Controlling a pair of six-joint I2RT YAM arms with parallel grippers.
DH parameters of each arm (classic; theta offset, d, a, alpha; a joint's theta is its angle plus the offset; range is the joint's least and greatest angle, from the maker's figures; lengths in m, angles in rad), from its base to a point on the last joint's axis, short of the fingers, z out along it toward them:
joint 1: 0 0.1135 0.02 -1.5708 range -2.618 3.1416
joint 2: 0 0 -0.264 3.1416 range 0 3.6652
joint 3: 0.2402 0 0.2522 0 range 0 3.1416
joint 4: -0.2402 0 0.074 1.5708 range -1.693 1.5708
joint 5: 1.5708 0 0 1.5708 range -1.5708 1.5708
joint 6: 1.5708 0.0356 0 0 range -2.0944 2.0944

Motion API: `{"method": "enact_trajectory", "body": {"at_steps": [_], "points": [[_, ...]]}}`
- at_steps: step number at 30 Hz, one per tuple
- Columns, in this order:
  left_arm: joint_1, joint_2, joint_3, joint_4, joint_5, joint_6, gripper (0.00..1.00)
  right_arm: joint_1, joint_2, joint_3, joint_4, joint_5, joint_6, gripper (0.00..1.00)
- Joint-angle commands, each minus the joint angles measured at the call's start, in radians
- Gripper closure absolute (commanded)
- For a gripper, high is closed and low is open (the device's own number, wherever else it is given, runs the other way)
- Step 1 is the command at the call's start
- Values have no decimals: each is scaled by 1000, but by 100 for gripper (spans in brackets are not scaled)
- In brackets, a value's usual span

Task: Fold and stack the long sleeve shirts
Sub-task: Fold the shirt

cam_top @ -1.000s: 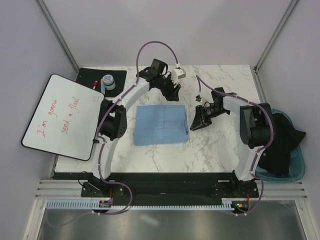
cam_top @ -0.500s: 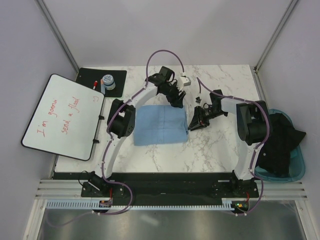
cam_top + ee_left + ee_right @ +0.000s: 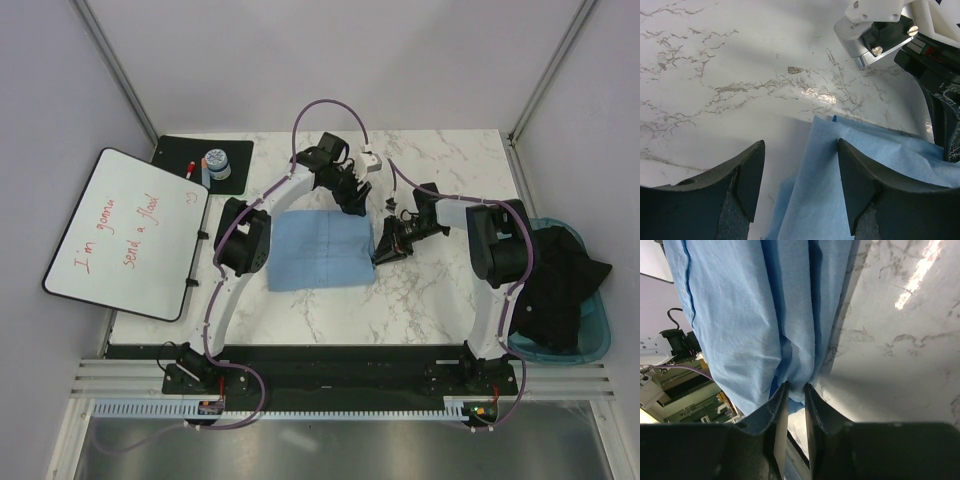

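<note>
Right gripper [image 3: 795,386] pinched right edge of shirt [image 3: 320,250]. Left gripper [image 3: 800,145] gaped wide over far corner. Table [image 3: 420,300] lay past both edges.

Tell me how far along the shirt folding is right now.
Done: the light-blue thin cloth shirt lies folded into a rectangle on the marble table. In hand: the right tool pinches its right edge; the left tool hangs open over its far corner. Left: any further fold and stacking; no stack shows.

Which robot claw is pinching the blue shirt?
The right gripper: it is closed on the edge of the blue shirt. The left gripper is open over a corner.
</note>
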Motion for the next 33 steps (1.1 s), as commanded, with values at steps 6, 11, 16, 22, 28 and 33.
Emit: {"method": "enact_trajectory", "body": {"at_steps": [6,11,16,22,28,33], "points": [[-5,5,3,8,89,9,36,13,-11,-16,19,-55,9,92],[-5,11,0,8,105,6,38,16,-6,-16,18,-66,9,100],[-5,6,-12,5,105,6,35,16,-7,-18,15,-75,6,100],[-8,8,-18,6,116,0,35,17,-15,-27,12,-77,6,100],[-6,22,14,6,117,-22,83,22,-21,-28,10,-83,6,100],[-5,19,23,5,116,-40,98,23,-35,-28,-2,-91,6,100]]}}
